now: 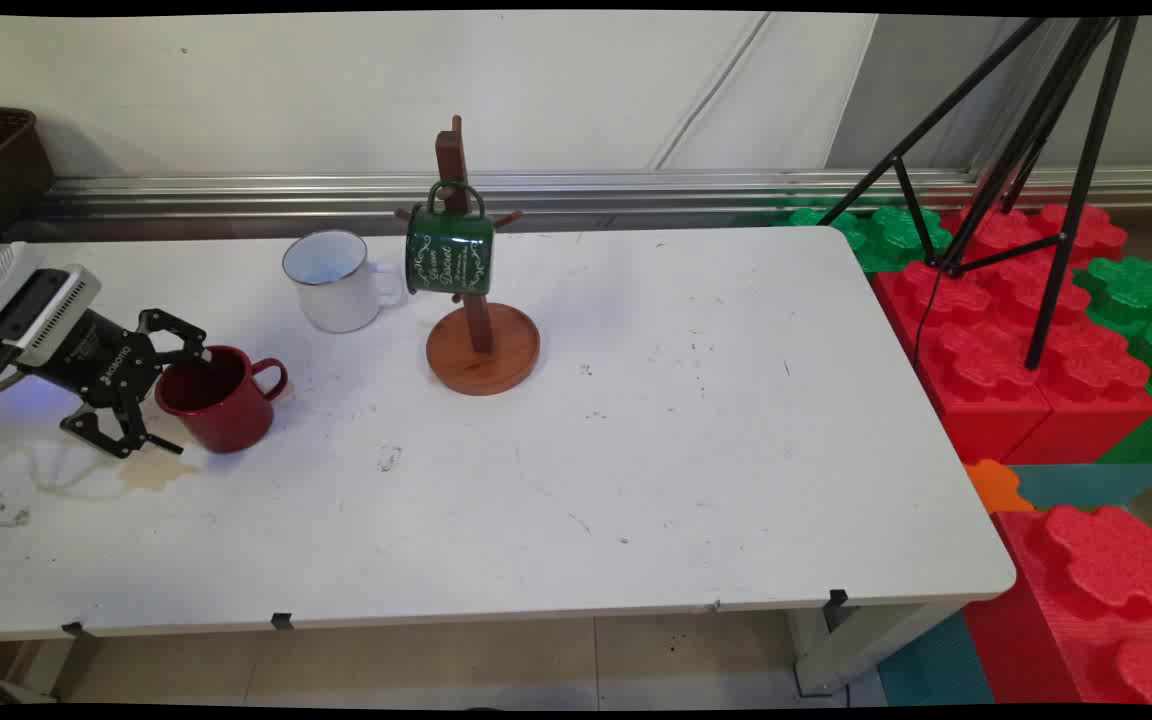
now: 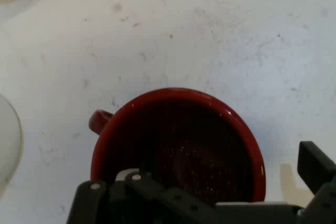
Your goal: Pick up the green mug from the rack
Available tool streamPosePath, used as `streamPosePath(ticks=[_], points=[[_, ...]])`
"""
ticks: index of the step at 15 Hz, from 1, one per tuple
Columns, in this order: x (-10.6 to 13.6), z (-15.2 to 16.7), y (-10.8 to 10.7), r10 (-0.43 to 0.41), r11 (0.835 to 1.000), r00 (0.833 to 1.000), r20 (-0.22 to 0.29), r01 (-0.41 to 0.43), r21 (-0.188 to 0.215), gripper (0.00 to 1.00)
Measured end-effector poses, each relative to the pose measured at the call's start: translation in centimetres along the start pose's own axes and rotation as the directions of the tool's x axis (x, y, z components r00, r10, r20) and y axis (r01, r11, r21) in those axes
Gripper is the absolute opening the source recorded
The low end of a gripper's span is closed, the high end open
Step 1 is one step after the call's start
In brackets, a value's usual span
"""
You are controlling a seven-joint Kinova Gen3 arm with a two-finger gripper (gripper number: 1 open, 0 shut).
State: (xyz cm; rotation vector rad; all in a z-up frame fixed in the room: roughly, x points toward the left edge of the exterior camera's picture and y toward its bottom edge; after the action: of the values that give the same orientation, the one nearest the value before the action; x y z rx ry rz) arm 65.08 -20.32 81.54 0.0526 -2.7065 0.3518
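A dark red mug stands upright at the left side of the white surface, its loop handle pointing toward three o'clock in the main view. It looks like enamelled metal or glazed ware: stiff, light enough to lift when empty, glossy and likely slippery on the outer wall, so the thin rim or the handle seems the surer place to take hold. The black pincer comes in low from nine o'clock and straddles the mug's near wall, one finger reaching over the rim at about ten o'clock, the other splayed wide on the surface at about eight o'clock beside a pale brown stain. Its jaws stand broadly apart and grip nothing; the hand view looks down into the mug's empty dark interior, with one finger apparently inside the rim and the other outside, well apart. Toward one o'clock from the mug sits a white enamel mug, upright. Just beyond it a green mug hangs by its handle from a wooden mug tree on a round base
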Motion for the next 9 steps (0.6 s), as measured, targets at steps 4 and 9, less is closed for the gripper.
streamPosePath(ticks=[4, 9], points=[[0.2, -0.7, 0.0, -0.004, 1.0, 1.0, -0.013, 0.004, 0.002, 1.0], [0.4, -2.2, 0.2, -0.033, 0.999, 0.998, -0.044, 0.033, 0.004, 1.0]])
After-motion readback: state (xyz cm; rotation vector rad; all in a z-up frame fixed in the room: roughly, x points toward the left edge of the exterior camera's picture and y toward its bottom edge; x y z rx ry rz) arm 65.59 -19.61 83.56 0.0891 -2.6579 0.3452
